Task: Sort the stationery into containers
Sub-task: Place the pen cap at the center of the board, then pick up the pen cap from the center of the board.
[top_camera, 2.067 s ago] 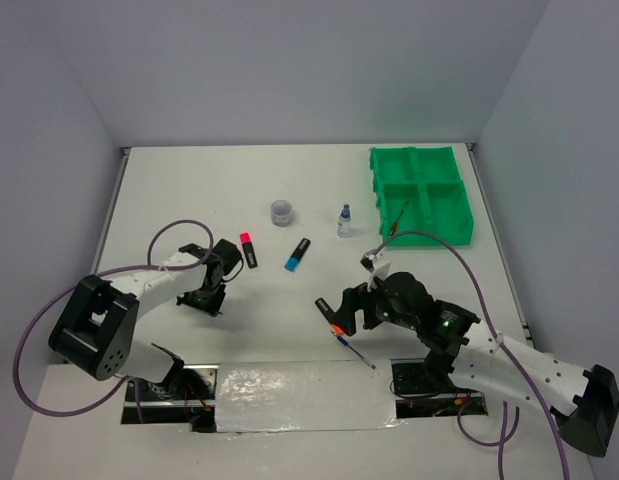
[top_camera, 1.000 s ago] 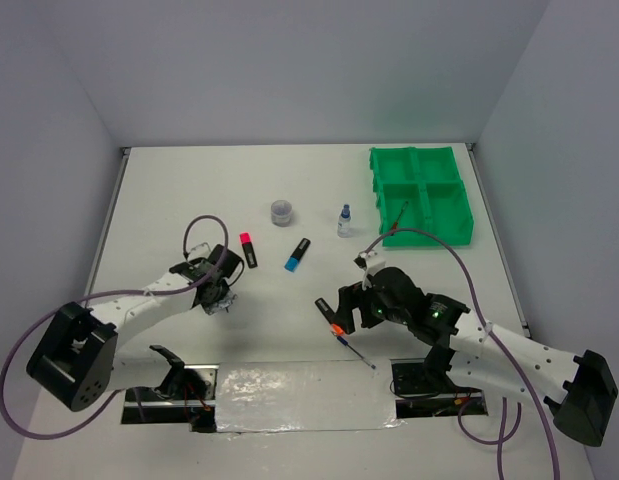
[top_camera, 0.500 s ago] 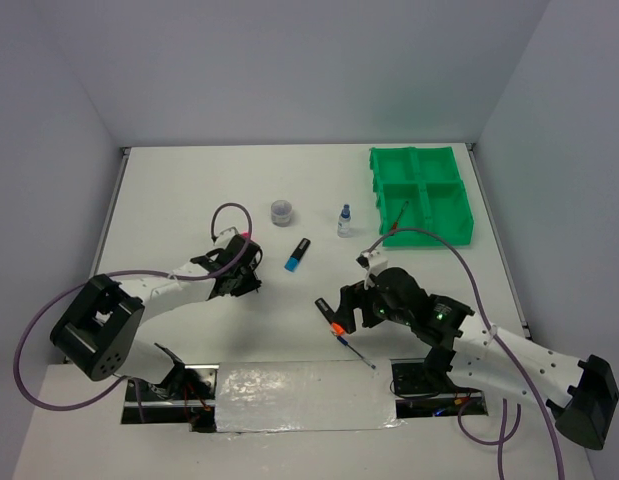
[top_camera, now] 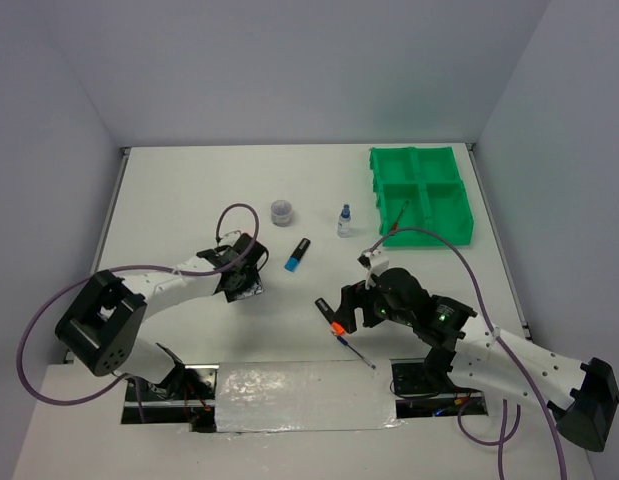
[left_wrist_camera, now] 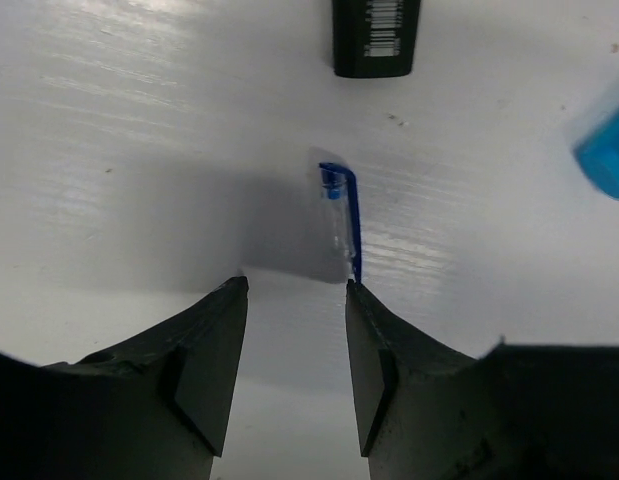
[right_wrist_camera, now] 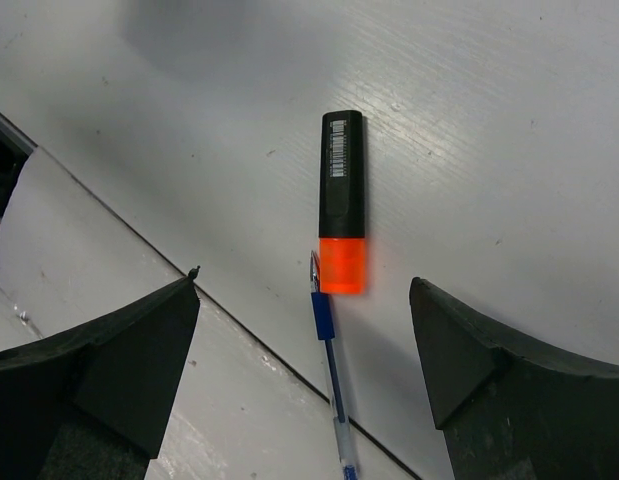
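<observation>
White tabletop (top_camera: 189, 190), sorting underway: right gripper (right_wrist_camera: 304, 288) spread wide, empty, orange highlighter (right_wrist_camera: 342, 200) lying just ahead between fingers (right_wrist_camera: 129, 360), long axis pointing away; left gripper (left_wrist_camera: 294, 288) half-parted, empty, well apart.

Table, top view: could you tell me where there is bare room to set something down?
Free: the far strip behind the tub and bottle, left of the green tray, and the left side beyond the tub. Crowded: the middle, around the blue highlighter, orange highlighter and pen.
</observation>
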`<state>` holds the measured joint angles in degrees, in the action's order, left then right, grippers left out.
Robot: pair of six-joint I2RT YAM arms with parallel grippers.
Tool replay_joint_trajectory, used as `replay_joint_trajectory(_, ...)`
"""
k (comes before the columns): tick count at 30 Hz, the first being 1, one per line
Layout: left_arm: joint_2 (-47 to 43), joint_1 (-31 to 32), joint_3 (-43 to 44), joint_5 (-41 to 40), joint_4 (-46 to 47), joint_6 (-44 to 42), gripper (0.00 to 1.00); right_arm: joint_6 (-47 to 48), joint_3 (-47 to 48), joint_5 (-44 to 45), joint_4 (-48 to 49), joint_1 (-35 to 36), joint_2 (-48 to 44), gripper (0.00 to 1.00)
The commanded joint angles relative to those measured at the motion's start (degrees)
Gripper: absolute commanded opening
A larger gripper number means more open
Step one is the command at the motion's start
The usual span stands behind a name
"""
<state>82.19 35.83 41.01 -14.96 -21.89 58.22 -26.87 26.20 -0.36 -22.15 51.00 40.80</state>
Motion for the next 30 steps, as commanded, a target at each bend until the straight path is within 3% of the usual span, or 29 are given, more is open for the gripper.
replay_joint_trajectory(1,5.1,0.2,2.7,-3.0,-10.1,0.2,0.57,1.1,1.1,0.6,0.6,-0.1,-0.8,0.93)
replay_joint_trajectory(6,10.3,0.2,5.6,-3.5,-11.2,2.1,0.6,1.2,0.9,-0.5,0.8,0.0,-1.6,0.93)
replay_joint_trajectory(20,4.1,1.5,10.0,-2.9,-13.4,3.1,0.63,1.7,0.6,-1.2,1.7,0.0,-1.8,0.93)
replay_joint_trajectory(30,4.6,2.0,13.7,-8.8,-14.9,14.7,0.64,2.1,0.7,-1.8,1.8,-0.1,-1.1,0.93)
